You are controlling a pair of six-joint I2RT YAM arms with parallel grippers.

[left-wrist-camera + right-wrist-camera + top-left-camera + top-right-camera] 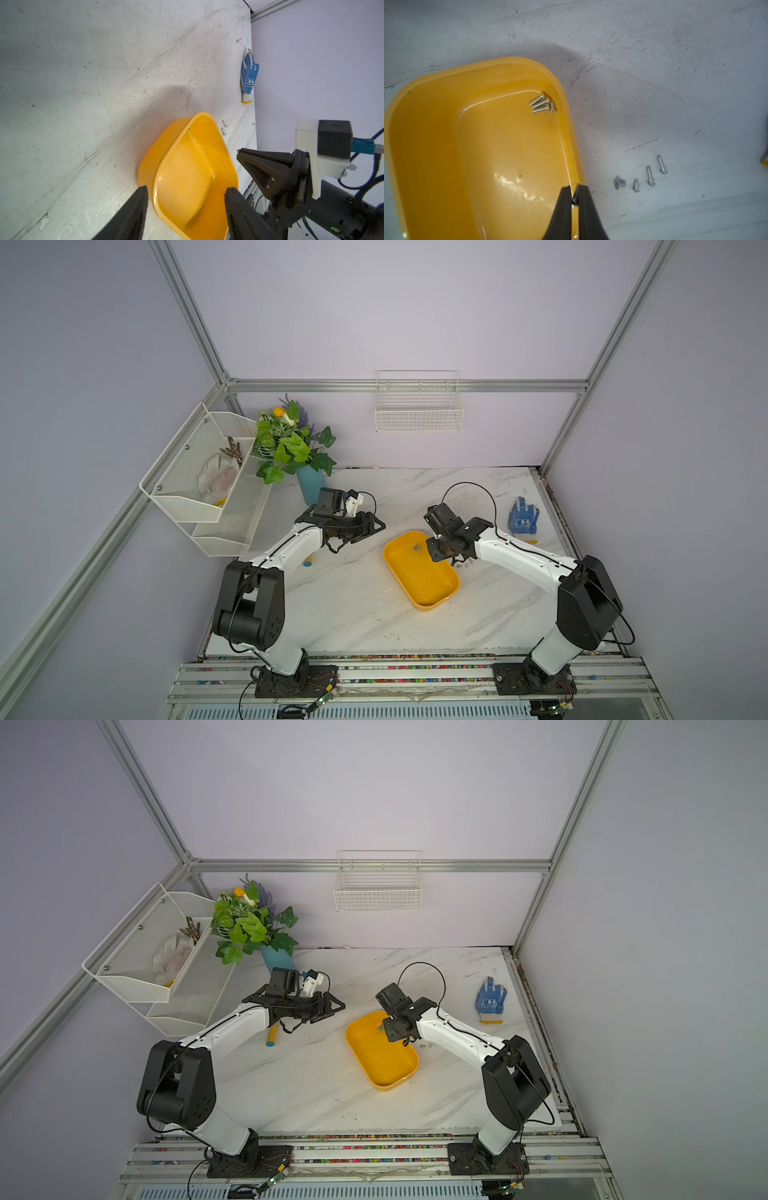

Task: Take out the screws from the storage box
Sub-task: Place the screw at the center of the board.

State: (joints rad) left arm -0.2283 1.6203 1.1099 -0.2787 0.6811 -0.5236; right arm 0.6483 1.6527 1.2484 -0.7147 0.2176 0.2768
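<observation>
Yellow plastic fills the right wrist view, where the storage box (500,133) sits on the marbled tabletop (654,62) with a small cluster of the screws (543,104) huddled in one corner of its floor; only this view separates them one from another, and it alone shows four more screws (650,176) in a loose row on the tabletop just beside the box's long wall; in both top views the cluster (417,547) and the row (426,1046) are mere specks; the left wrist view looks along the box from its other end and catches two outside screws (224,127) plus a blue dotted glove (249,76) lying further off near the tabletop's edge; the right arm reaches in with its wrist bent down over the box's side, and the right tool (574,196) has its tips pressed together above the rim nearest the row; a tiny glint sits where they meet, too small to call a screw; the left arm stretches low and level, its left tool (186,193) spread wide around nothing, aimed at the box yet well apart from it; the cluster lies at the box's end nearest the right tool, the row near it
</observation>
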